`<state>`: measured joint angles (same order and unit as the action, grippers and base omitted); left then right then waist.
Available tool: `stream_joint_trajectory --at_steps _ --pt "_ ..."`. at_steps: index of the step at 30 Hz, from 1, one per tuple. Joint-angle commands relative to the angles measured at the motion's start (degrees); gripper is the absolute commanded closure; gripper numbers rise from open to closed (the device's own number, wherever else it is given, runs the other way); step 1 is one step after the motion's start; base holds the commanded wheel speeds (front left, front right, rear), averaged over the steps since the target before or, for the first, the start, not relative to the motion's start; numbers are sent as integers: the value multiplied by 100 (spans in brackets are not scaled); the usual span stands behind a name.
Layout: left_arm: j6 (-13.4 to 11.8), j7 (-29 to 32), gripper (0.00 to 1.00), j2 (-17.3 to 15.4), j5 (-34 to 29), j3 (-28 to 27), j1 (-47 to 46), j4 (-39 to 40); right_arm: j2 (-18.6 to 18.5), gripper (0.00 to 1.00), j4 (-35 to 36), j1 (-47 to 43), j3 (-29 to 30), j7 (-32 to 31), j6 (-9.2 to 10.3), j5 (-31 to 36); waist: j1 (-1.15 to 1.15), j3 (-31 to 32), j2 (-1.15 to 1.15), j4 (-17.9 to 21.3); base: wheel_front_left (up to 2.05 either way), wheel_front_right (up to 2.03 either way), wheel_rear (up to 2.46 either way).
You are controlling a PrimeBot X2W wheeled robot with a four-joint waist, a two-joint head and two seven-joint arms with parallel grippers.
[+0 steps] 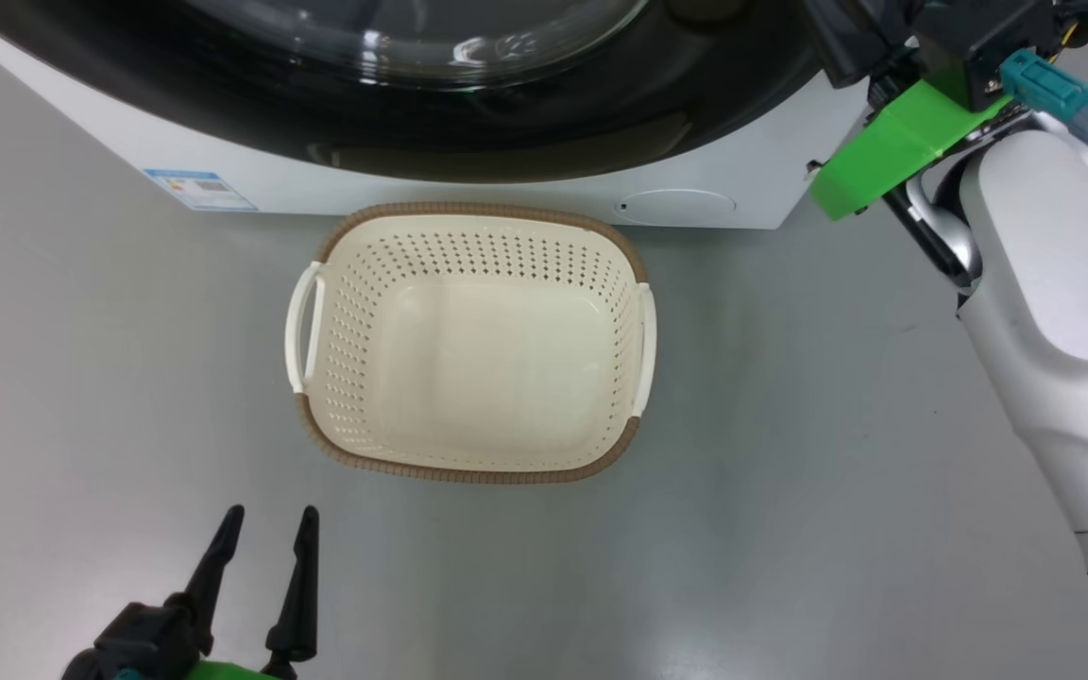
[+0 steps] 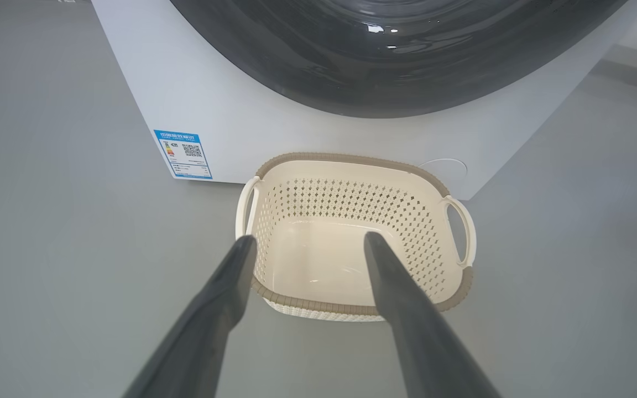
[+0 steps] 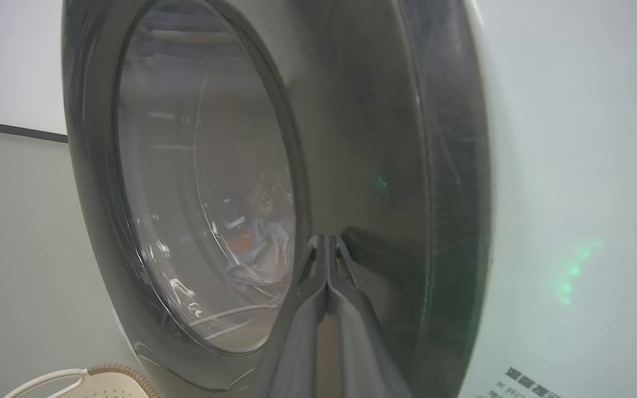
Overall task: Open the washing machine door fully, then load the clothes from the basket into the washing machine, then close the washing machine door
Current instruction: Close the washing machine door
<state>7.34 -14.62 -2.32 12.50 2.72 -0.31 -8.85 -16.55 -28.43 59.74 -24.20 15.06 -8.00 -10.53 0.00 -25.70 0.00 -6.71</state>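
My right gripper (image 3: pixel 327 243): clenched, empty; tips at lower centre, apparently touching the washing machine door (image 3: pixel 376 138) rim straight ahead.
My left gripper (image 1: pixel 270 515): released, lower left, nearer arm, facing basket (image 1: pixel 473 210).

- Far side, on the floor (image 1: pixel 837 425): the washing machine (image 1: pixel 412 189), with the washing machine door (image 1: pixel 506 123) flush in its front.
- Behind the door glass, inside: the clothes (image 3: pixel 266 246).
- Just near of the machine, below the door: the basket (image 1: pixel 355 312).
- Near left, apart from the basket: left gripper (image 1: pixel 270 515).
- Far right, at the door's right rim: right gripper (image 3: pixel 327 239).
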Motion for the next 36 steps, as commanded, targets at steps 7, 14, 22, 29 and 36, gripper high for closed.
stream_joint_trajectory --at_steps 7,14,22,29,36 --pt "14 -38 0 -55 89 -153 -41 137 -92 100 -363 113 501 -6 52 186 0 89 0 -105 0 0 0" --pt "-29 -38 0 -55 271 -221 -25 158 -21 49 217 -611 826 -6 52 27 0 459 0 -65 0 0 0" --pt "-169 -38 0 -55 549 -262 74 208 13 0 1113 -2013 1148 -6 52 -114 0 1095 0 115 0 0 0" --pt "-213 -38 0 -55 780 -219 372 32 158 0 1680 -3432 1490 -6 52 -285 0 1794 0 339 0 0 0" --pt "-229 -38 0 -55 961 -100 626 -223 312 0 2032 -4883 1621 -6 52 -415 0 2324 0 419 0 0 0"
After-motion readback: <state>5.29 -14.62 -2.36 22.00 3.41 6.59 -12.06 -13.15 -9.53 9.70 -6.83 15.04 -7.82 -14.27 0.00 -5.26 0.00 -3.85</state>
